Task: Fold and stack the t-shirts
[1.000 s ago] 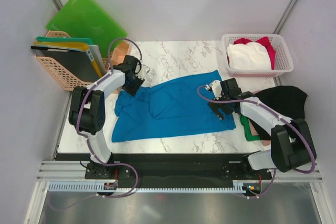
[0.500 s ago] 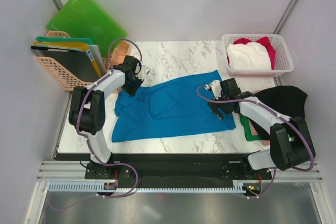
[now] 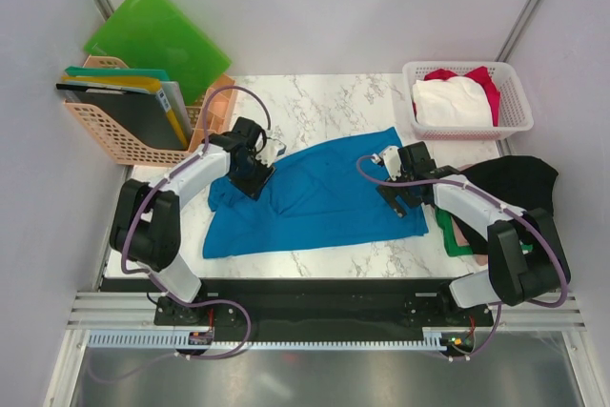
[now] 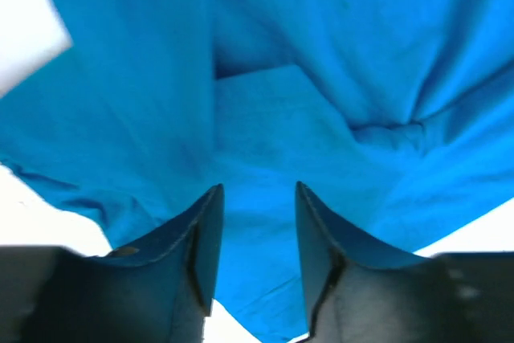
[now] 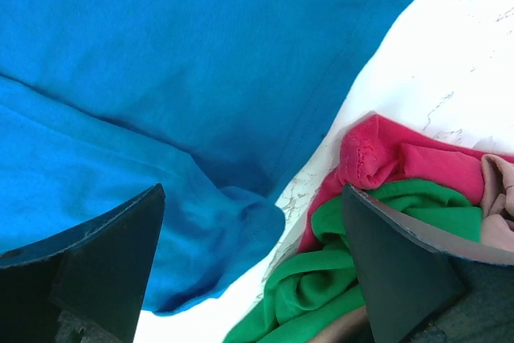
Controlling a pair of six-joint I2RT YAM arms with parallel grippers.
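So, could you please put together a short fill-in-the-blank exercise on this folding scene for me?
1. The t-shirt spread out on the marble table is bright ____.
2. The white basket holds a white cloth and a ____ one.
3. The jaws of the right gripper stand wide ____ over that t-shirt's edge.
4. The green folder leans at the table's far ____ corner.

Missing words: blue; red; open; left.
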